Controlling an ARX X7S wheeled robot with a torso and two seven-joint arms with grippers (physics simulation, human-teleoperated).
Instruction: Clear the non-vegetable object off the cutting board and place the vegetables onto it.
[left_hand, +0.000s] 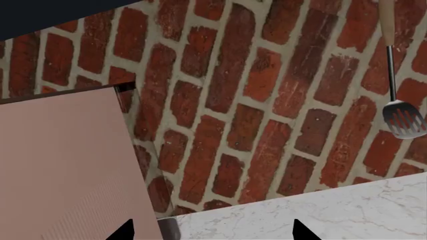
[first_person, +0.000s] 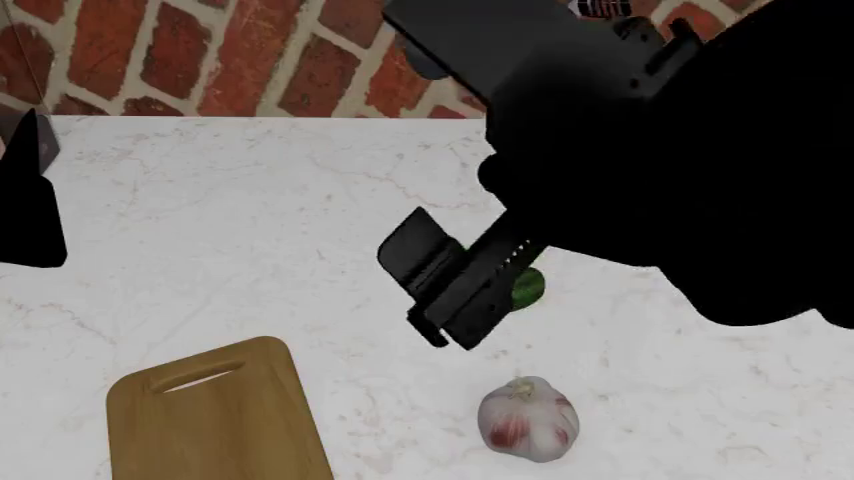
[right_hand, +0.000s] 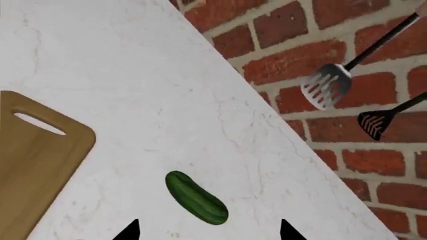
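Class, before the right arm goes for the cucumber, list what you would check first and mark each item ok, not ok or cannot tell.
1. Garlic bulb off the cutting board: ok, on the counter.
2. Board surface bare: ok in the part shown.
3. Cucumber free on the counter: ok.
4. Right tool open: ok, tips apart.
5. Right tool lined up over the cucumber: ok, roughly.
6. Left tool out of the way: ok, near the wall.

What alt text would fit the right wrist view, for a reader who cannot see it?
A dark-green cucumber lies on a white marble counter, apart from a wooden cutting board. Two utensils hang on the brick wall behind.
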